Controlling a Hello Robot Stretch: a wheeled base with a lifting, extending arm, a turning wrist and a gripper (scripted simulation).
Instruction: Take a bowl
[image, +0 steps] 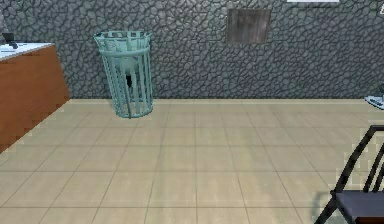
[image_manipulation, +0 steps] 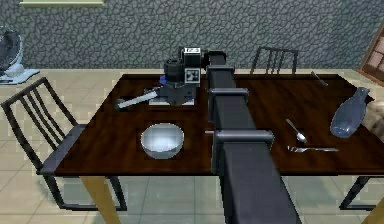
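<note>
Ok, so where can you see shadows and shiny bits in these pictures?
Arm side view: the dark table has a faint sheen, and the bowl is shaded inside. Forward view: the tiled floor looks evenly lit, with no glare.

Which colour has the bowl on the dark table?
White, with a pale grey inside. The bowl shows best in the arm side view.

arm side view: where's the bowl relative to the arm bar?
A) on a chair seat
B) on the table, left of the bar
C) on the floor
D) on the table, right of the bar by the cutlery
B: the bowl stands on the dark table to the picture's left of the arm, while the fork lies on the bar's other side.
</note>
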